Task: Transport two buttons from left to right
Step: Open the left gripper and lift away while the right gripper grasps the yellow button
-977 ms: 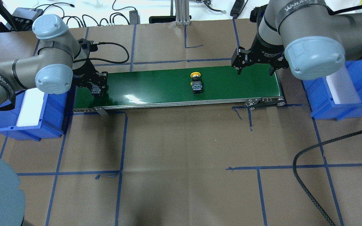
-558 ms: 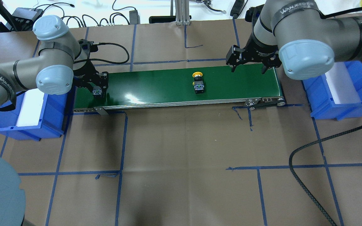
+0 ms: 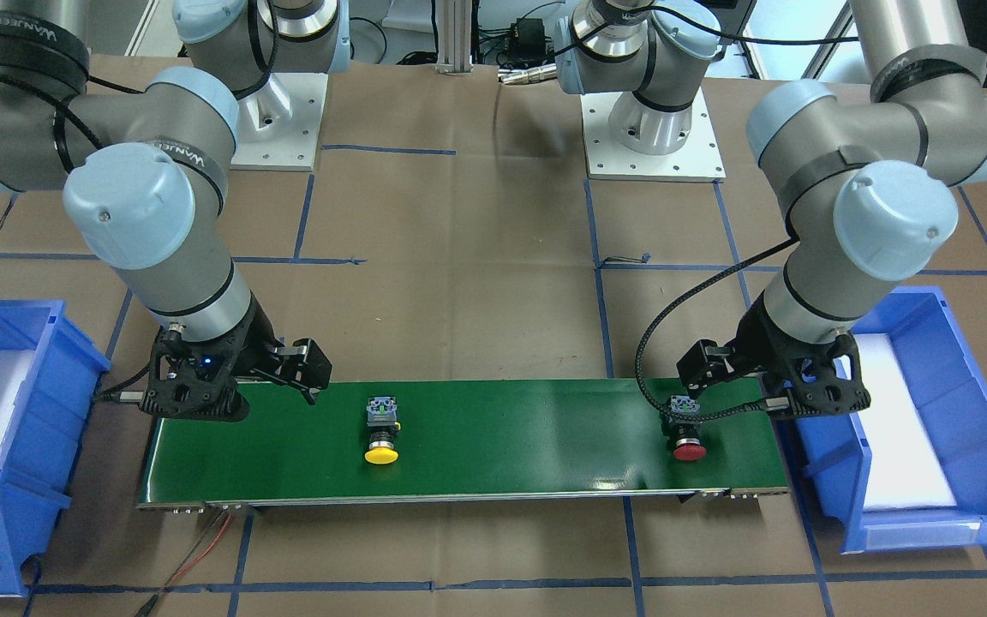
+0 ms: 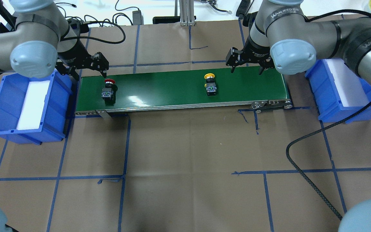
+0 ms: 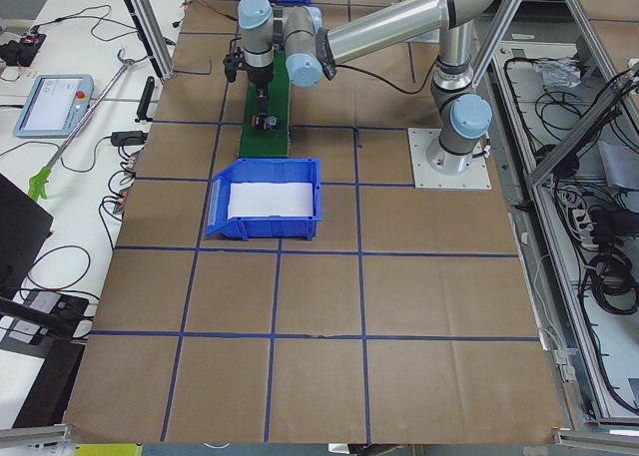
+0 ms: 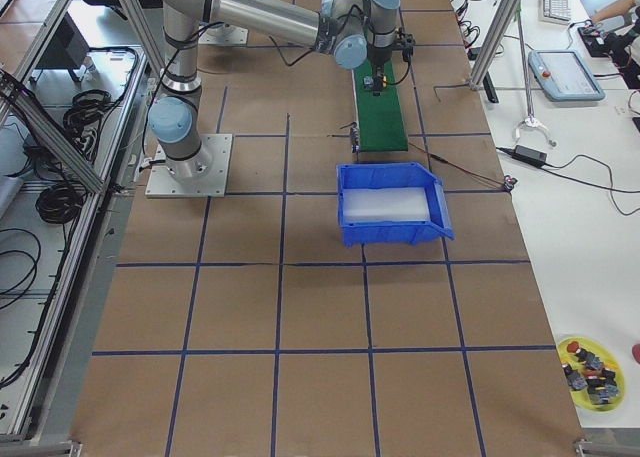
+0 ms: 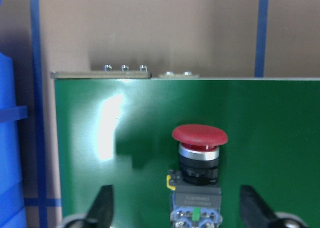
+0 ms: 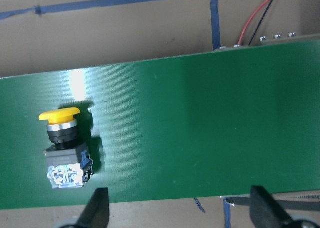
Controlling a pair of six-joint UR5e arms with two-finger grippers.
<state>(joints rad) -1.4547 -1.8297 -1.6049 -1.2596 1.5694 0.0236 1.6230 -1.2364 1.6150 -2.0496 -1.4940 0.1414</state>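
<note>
Two buttons lie on their sides on the green conveyor belt, caps pointing away from the robot. The red button rests at the belt's left end. My left gripper hovers open just behind and above it, holding nothing; its fingers hang well above the button without touching. The yellow button sits right of the belt's middle. My right gripper hangs open and empty over the belt's far edge, right of the yellow button.
A blue bin with a white foam liner stands off the belt's left end, and another blue bin off its right end. A black cable loops over the brown paper at the right. Blue tape lines mark the table.
My left gripper let go of the red button on the belt, opened, and lifted back. The yellow button travelled slightly right. The right gripper shifted left and farther back.
</note>
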